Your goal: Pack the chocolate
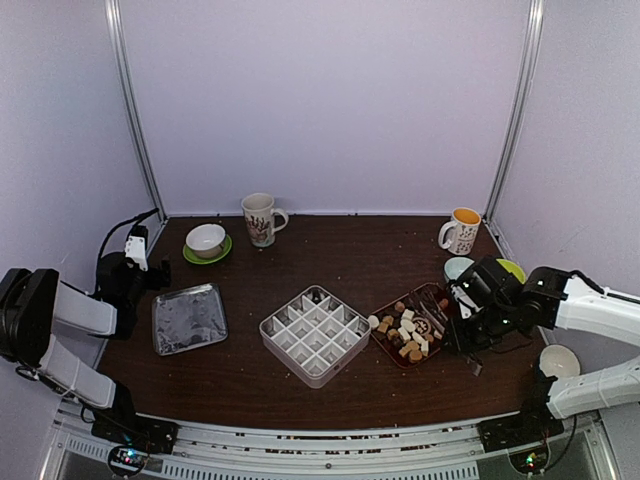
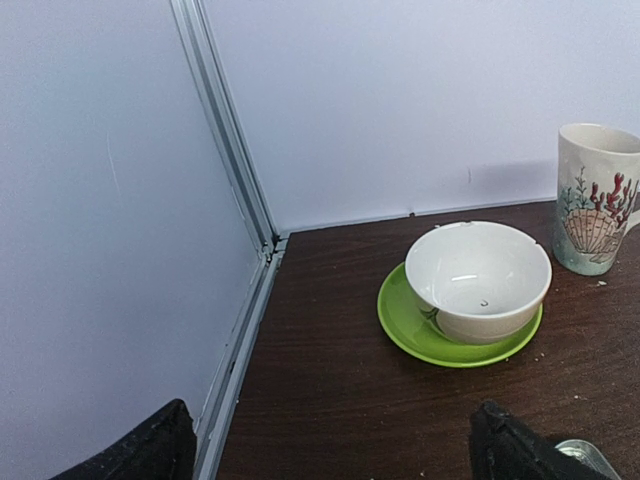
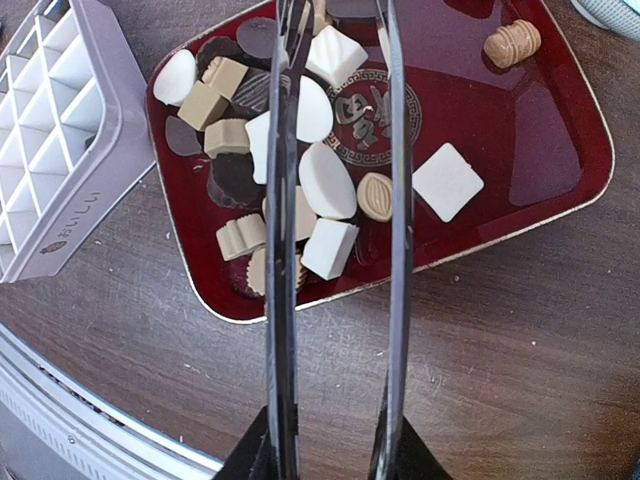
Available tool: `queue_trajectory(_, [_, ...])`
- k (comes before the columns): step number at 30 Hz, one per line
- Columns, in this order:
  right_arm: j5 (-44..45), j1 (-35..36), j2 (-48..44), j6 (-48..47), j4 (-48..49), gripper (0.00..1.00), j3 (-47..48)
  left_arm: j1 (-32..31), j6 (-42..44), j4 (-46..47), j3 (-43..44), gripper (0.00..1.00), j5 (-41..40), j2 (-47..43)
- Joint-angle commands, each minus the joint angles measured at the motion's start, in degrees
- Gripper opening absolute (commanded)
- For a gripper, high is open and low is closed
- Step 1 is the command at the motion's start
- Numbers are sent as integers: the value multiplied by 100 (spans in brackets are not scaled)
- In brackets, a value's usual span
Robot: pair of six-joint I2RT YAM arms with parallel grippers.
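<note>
Over red tray point(image 3: 520, 150), tongs point(image 3: 283, 300) above chocolate point(image 3: 327, 180), clearest R wrist.

Overhead wide; left wrist toward bowl point(image 2: 478, 275), right wrist over tray point(image 3: 560, 150).

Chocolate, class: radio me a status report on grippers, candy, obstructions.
Left gripper open, empty. Right gripper holds tongs, blades apart over chocolate on red tray. Divided box mostly empty, nothing in the way.

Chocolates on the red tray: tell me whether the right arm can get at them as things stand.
Probably yes: the right gripper holds tongs that hang right over the chocolates in the tray, with nothing between.
</note>
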Motion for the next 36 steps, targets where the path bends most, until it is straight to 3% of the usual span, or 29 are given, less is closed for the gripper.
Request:
queue_trajectory(1, [54,-49,66,-34,152,32,31,44,-22,339,-6,98,0,33])
queue_trajectory(18, [-331,-268,784,-354,458,33,60,50,-22,338,-6,98,3,33])
queue_trajectory(36, [-94,-642,481,-737,223,33,225,49,-22,337,-2,98,1,33])
